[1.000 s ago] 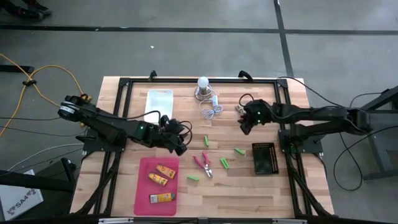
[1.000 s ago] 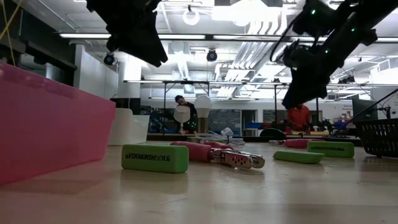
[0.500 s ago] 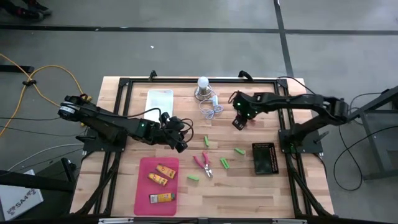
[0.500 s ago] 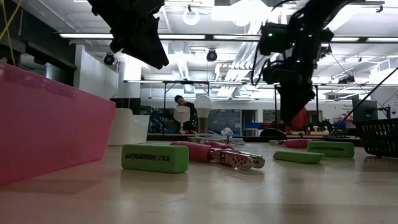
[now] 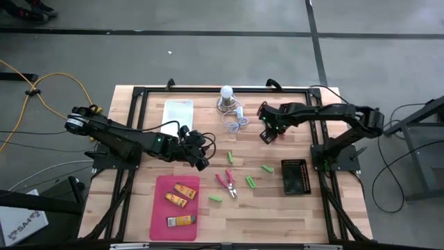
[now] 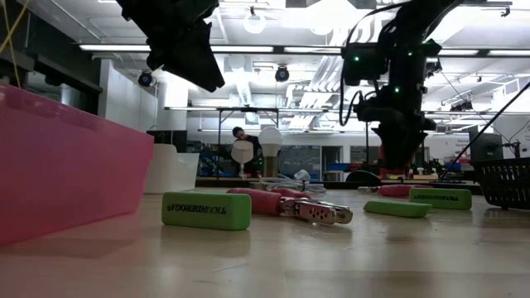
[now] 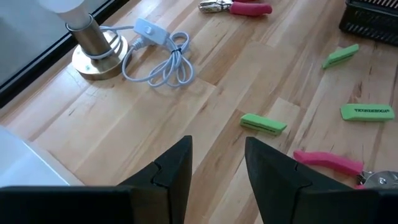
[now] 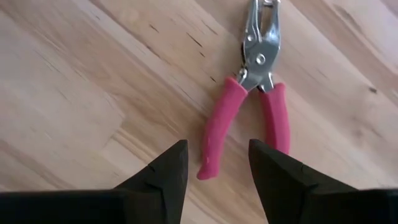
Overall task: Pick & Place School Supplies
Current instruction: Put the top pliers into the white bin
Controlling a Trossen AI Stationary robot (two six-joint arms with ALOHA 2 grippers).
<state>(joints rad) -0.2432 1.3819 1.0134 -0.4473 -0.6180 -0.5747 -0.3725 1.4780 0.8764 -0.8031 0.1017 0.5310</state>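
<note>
Your right gripper (image 8: 214,168) hangs just above a pink-handled hole punch (image 8: 249,106) lying flat on the pale, grained wooden table (image 5: 277,208), its dark wedge-shaped fingers parted and holding nothing; the tool's shiny metal head points away from the fingers and its two rounded rubbery handles splay slightly. From overhead this gripper (image 5: 266,135) sits right of the white bulb lamp (image 5: 226,94) with its brass base and looped white cord. Your left gripper (image 7: 216,165) is also spread apart and empty, poised over bare wood near the table's middle, left of the scattered items. Before it lie flat green erasers (image 7: 263,124), small blocks with printed lettering, and a second pink-handled punch (image 5: 227,183). Three orange-yellow oblong pieces (image 5: 182,193) rest inside the pink plastic tray (image 5: 158,215). A black mesh basket (image 5: 298,176) stands at the right.
</note>
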